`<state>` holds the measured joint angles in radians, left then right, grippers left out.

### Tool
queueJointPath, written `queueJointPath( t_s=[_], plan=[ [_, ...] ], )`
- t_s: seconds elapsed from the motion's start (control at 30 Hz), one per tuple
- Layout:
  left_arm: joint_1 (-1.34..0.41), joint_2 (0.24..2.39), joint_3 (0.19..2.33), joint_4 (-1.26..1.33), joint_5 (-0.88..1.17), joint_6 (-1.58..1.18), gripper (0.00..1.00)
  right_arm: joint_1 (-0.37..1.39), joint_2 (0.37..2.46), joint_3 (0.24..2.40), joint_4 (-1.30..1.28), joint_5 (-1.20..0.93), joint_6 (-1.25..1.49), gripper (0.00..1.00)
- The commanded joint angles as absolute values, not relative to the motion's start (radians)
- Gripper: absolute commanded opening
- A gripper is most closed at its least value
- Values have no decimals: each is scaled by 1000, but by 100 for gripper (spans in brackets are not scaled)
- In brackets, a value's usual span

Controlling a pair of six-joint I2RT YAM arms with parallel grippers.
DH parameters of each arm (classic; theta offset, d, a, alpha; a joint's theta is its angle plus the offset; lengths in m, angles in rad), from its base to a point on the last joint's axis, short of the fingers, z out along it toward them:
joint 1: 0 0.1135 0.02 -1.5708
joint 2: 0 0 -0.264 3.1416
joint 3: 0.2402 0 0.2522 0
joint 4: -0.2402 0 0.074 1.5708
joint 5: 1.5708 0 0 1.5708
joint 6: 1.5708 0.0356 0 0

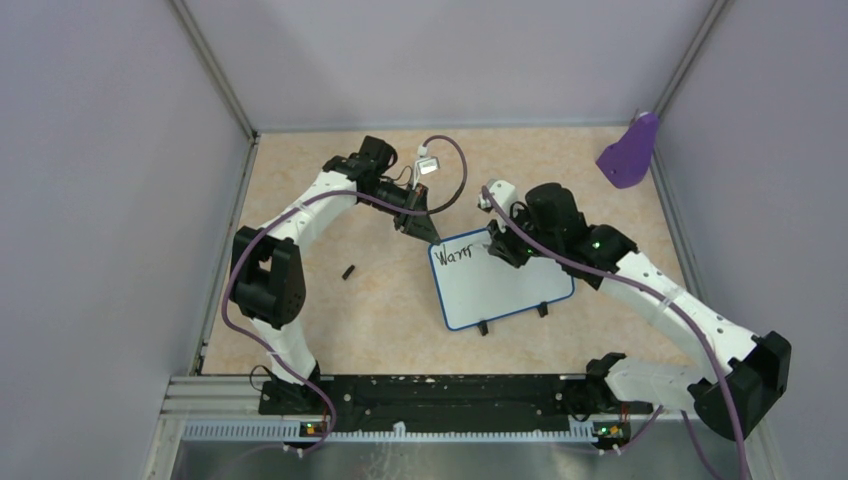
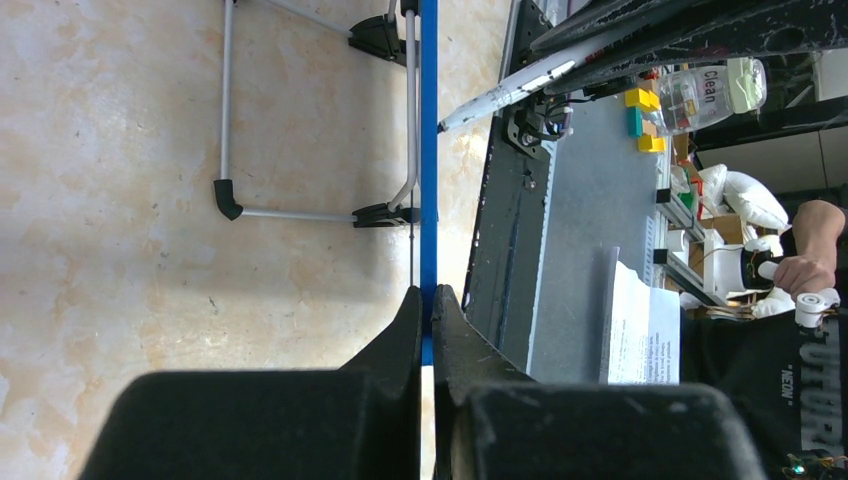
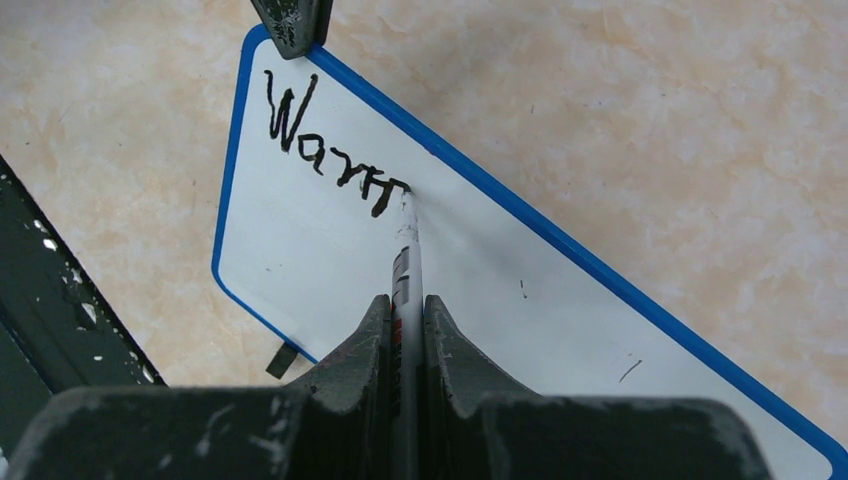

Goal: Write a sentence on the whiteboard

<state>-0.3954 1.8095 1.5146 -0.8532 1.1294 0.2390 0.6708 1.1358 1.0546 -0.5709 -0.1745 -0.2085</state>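
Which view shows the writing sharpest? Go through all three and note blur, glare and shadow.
Right wrist view: the writing is crisp on the whiteboard, the marker throws a faint shadow, and the near jaws are dark and soft. Top view: even light, no glare, but the writing is tiny. Left wrist view: the blue rim is sharp, the jaws are dark, and no writing shows.

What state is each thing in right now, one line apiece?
whiteboard: propped up, corner clamped
sentence: unfinished, first word only
marker: uncapped, tip touching the whiteboard
left gripper: shut on the whiteboard rim
right gripper: shut on the marker
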Motion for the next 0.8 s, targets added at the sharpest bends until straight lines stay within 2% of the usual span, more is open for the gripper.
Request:
queueJointPath(
  t_s=[0.0,0.53,0.77],
  plan=[
    [-420,1832,1525,-869,1140,258,0,652,1100,1047,-567,-84,-230,0],
    [-422,1836,1525,-867,1138,256,0,662,1143,1026,-642,-220,-289,0],
    [-423,1839,1528,-867,1140,255,0,661,1085,1057,-623,-208,-257,0]
  ],
)
